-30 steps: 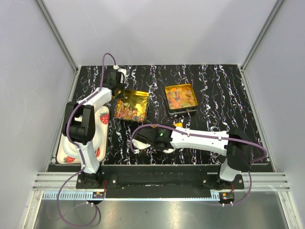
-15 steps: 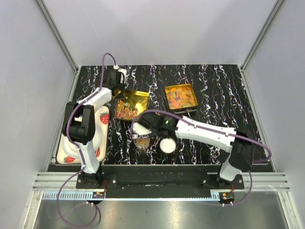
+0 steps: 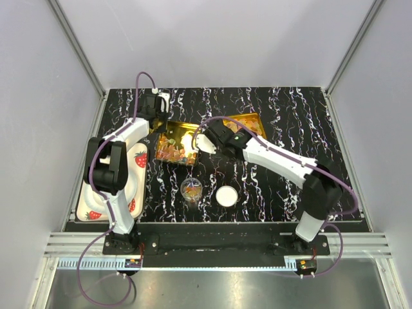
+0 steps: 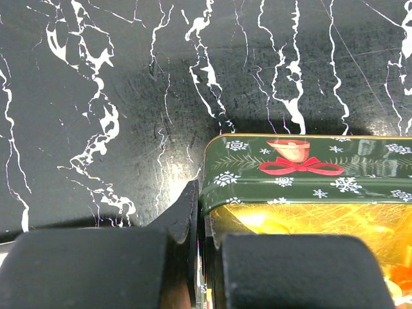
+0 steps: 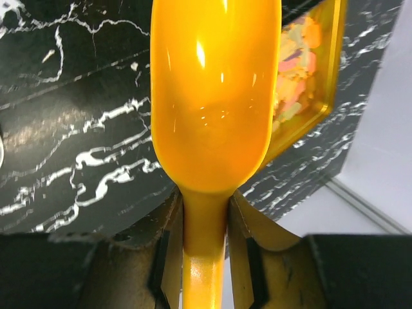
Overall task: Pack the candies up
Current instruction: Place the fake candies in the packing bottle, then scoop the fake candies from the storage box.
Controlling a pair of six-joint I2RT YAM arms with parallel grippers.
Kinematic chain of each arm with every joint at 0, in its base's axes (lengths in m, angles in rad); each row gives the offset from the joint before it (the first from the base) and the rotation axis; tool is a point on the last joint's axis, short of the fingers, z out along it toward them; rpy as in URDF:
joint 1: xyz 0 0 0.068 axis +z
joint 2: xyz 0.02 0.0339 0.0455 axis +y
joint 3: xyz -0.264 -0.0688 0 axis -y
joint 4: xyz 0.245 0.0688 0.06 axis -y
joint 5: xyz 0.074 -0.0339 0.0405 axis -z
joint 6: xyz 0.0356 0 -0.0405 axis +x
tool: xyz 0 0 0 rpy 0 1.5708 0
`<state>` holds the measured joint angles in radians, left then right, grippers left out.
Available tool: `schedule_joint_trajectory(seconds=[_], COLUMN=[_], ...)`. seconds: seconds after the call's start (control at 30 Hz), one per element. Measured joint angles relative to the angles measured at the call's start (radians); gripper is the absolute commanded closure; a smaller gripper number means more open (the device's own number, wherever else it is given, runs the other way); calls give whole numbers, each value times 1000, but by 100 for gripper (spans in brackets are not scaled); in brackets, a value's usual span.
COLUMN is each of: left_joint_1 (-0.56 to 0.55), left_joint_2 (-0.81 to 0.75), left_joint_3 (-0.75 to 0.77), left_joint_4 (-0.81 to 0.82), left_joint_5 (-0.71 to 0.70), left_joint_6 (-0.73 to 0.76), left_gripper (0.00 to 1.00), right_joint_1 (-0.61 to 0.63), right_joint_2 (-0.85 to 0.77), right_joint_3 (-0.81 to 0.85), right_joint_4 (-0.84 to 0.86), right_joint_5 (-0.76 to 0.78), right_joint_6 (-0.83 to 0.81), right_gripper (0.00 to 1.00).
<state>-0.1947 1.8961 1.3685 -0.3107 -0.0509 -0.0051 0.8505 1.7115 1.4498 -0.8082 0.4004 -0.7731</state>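
The candies [image 3: 172, 149] lie as small multicoloured pieces in the left gold tin [image 3: 188, 131]. More fill the right gold tin [image 3: 252, 123], which is partly under my right arm. My left gripper [image 3: 155, 120] is shut on the left tin's back-left wall; in the left wrist view its jaws [image 4: 203, 215] pinch the green, Christmas-patterned wall [image 4: 302, 170]. My right gripper [image 3: 207, 143] is shut on the handle of a yellow-orange scoop [image 5: 212, 96], whose bowl is empty. It hovers at the left tin's right edge. Candies in a gold tin [image 5: 297, 58] show beyond the scoop.
A small clear jar [image 3: 191, 188] with a few candies in it stands near the table's front. Its white lid [image 3: 226, 196] lies just to its right. A strawberry-printed tray [image 3: 138, 161] lies at the left edge, under my left arm.
My right arm has swung from over the jar at the front up and back to the left tin, carrying the scoop. The jar and lid now show. The left arm has not moved.
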Motion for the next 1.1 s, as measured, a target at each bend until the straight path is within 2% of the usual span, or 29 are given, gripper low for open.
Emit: schedule_joint_trajectory(seconds=[0.37, 1.1], left_joint_1=[8, 13], left_joint_2=[-1, -3], left_joint_3=[-6, -10], left_joint_4=[12, 18], left_joint_5=[26, 40], left_joint_6=[0, 2], left_gripper=[100, 100], right_joint_1=[-26, -31], right_joint_2=[233, 249], right_joint_3=[50, 148], right_joint_4=[58, 115], right_joint_5=[-29, -161], right_joint_6=[84, 141], right_gripper=[100, 100])
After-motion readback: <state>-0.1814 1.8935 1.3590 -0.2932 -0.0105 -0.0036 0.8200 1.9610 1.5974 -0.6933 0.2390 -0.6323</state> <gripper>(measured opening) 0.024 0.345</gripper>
